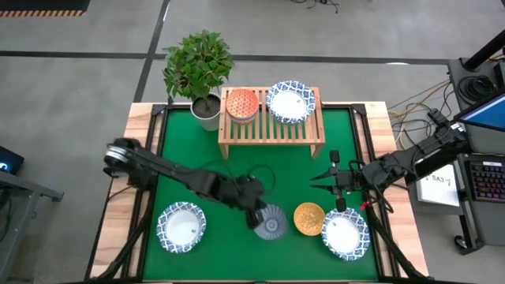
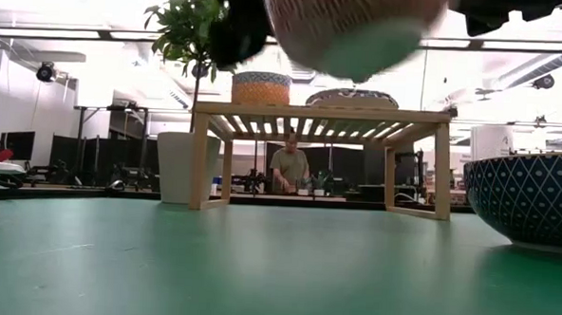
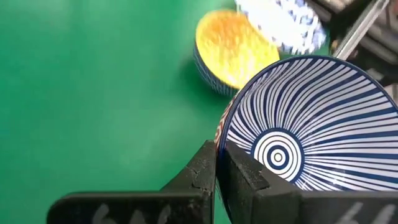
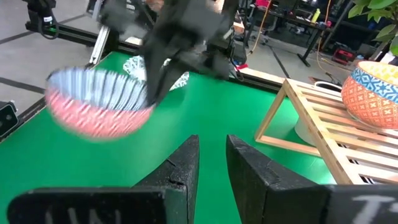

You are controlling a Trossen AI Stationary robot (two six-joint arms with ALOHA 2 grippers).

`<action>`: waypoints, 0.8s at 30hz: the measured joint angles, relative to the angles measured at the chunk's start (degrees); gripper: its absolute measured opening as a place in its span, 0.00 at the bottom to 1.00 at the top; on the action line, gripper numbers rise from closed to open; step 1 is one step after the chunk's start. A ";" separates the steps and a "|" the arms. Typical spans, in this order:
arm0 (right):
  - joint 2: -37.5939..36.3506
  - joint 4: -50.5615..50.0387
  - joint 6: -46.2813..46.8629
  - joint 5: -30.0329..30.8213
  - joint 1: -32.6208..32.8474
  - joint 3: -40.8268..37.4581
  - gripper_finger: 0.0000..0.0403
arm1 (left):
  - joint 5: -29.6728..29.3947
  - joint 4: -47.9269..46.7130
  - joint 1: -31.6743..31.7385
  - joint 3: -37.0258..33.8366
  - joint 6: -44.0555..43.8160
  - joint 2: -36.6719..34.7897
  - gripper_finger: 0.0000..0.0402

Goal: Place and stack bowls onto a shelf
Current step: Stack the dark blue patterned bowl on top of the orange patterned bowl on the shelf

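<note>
Left gripper (image 1: pixel 263 214): lower centre of the high view, fingers (image 3: pixel 200 173) pinched on the rim of the striped bowl (image 1: pixel 271 222), one inside the wall, one outside.

Striped bowl: clear of the mat, seen from below at the top of the low view; blue-and-white rays inside, reddish pattern outside.

Handling: probably ceramic, so stiff, glazed and slick, breakable if dropped or knocked; a rim pinch leaves the weight hanging off one side, so likely to swing; slow travel and a flat set-down look wise.

Hold point: rim edge as now, the only part thin enough for the two fingers.

Yellow-orange bowl (image 1: pixel 309 218): on the mat just right of the striped bowl, touching or nearly touching the white bowl (image 1: pixel 345 233) at lower right.

Right gripper (image 1: pixel 334 183): centre right of the high view, above the mat, holding nothing, narrow gap between its fingers (image 4: pixel 180 168).

Second white bowl (image 1: pixel 181 227): lower left, alone on the mat.

Shelf (image 1: pixel 271 122): upper centre, carrying the orange-red bowl (image 1: pixel 242 104) on its left and a blue-rimmed white bowl (image 1: pixel 289 102) on its right.

Free room: little bare slat, mostly along the front; stacking on a seated bowl seems the likelier option.

Plant (image 1: pixel 200 72): upper left, just beside the shelf's left end.

Person (image 2: pixel 289 165): far behind the table, seen under the shelf in the low view.
</note>
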 joint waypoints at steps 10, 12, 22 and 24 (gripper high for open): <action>0.00 0.31 0.02 0.02 0.00 0.00 0.17 | 0.00 -13.43 13.88 0.16 -2.73 -16.50 0.00; 0.02 0.26 0.02 0.04 0.00 0.00 0.17 | 0.01 -15.86 17.74 1.02 -1.77 -19.05 0.00; 0.02 0.28 -0.18 0.04 0.00 0.00 0.17 | -0.61 -27.58 35.19 13.15 9.23 -20.63 0.00; 0.02 0.28 -0.18 0.05 0.00 0.00 0.17 | -0.59 -28.91 37.63 15.10 10.81 -19.46 0.00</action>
